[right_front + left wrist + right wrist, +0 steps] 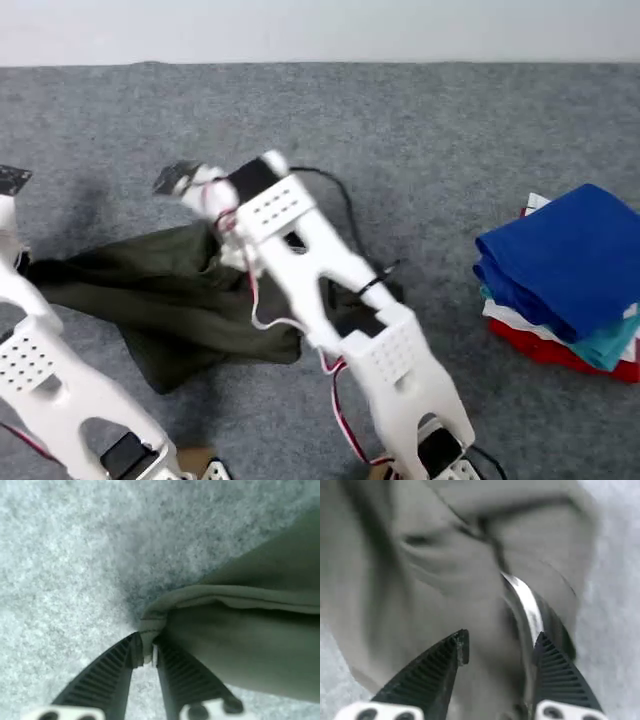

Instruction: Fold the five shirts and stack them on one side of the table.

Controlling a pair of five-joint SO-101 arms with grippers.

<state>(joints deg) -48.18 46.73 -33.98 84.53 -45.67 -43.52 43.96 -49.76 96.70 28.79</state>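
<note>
Fingers (117,665) of the left gripper (145,652) are pressed together on a rolled hem corner of the olive shirt (150,290), at the end nearest that arm. Fingers (440,670) of the right gripper (501,637) stand spread just above the cloth's other half. The shirt's long axis runs across the tabletop (420,130) from one arm toward the other. The folded stack (560,270) lies well apart, on the right arm's side.
</note>
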